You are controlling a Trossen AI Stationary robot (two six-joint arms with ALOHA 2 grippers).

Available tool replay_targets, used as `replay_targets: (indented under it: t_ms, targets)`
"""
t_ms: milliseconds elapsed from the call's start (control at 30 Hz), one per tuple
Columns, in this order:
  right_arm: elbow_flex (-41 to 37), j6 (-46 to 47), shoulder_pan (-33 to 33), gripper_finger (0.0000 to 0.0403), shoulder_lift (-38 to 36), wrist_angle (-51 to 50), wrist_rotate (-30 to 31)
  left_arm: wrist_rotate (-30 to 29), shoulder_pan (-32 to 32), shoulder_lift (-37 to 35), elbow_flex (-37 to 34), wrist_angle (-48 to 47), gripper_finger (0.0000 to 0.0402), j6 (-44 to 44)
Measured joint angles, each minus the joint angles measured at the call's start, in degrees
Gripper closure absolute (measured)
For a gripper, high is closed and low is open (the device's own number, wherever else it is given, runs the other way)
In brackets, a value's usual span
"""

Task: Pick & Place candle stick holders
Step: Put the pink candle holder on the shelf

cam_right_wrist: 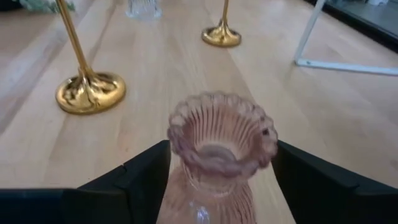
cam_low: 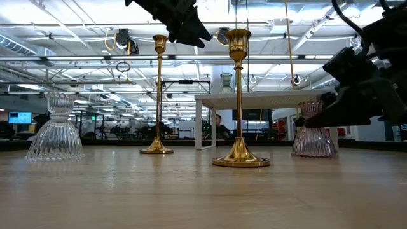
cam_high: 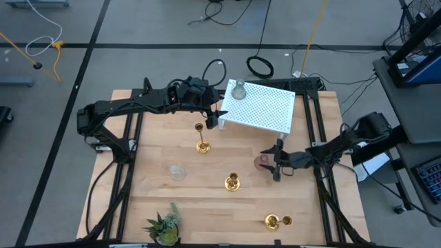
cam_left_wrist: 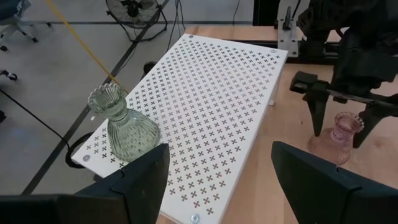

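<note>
1. Right gripper [cam_high: 276, 167], in the high view, sits over the right middle of the wooden table [cam_high: 151, 200] with its fingers spread on either side of the pink glass holder [cam_high: 262, 162]. The left gripper [cam_high: 215, 117] hangs with fingers parted at the near-left edge of the white perforated rack [cam_high: 265, 107], holding nothing. A grey-green glass holder [cam_high: 238, 89] stands on the rack's far-left corner. One gold holder [cam_high: 202, 145] stands just below the left gripper, a second gold holder [cam_high: 232, 182] stands mid-table, and a third gold holder [cam_high: 277, 221] stands near the front right. A clear glass holder [cam_high: 178, 171] sits left of centre, and a green spiky plant [cam_high: 164, 226] is at the front edge.

2. Low view: two upright gold holders rise from the table, the clear glass one stands far left, and the pink one stands right, partly behind the right gripper.

3. Left wrist view: the left fingers [cam_left_wrist: 140, 180] are wide apart and empty above the rack's edge, with the grey-green holder near the rack's corner.

4. Right wrist view: the right fingers [cam_right_wrist: 146, 171] flank the pink holder's fluted rim; I cannot tell whether they touch it.
</note>
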Motion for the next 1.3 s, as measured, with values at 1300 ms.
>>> replay_targets:
  t_ms: [1300]
  targets:
    - [8.8, -9.1, -2.8, 0.0277, 1.7, 18.3, -5.9, 1.4, -6.2, -14.9, 0.0, -18.2, 0.0112, -6.2]
